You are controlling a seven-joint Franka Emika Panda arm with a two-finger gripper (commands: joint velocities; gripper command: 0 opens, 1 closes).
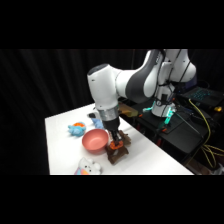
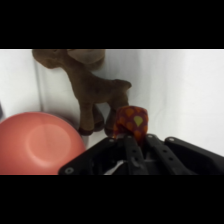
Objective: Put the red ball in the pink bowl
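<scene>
Black linkage of the gripper (image 2: 131, 145) fills the bottom of the wrist view, its fingers clamped on the red ball (image 2: 131, 122), which shows yellow speckles. At about nine o'clock from the ball lies the pink bowl (image 2: 37, 145), near it but apart. At about eleven o'clock from the ball lies a brown figure (image 2: 90, 85) on the white table (image 2: 190, 95).

From the side, the gripper (image 1: 116, 144) comes down from above with the red ball (image 1: 116, 147) between its fingers, over the brown figure (image 1: 120, 150). Just beside it, at nine o'clock, sits the pink bowl (image 1: 95, 140). A blue-and-orange plush (image 1: 77, 129) lies at ten o'clock from the bowl, a white plush (image 1: 88, 166) at six o'clock.
</scene>
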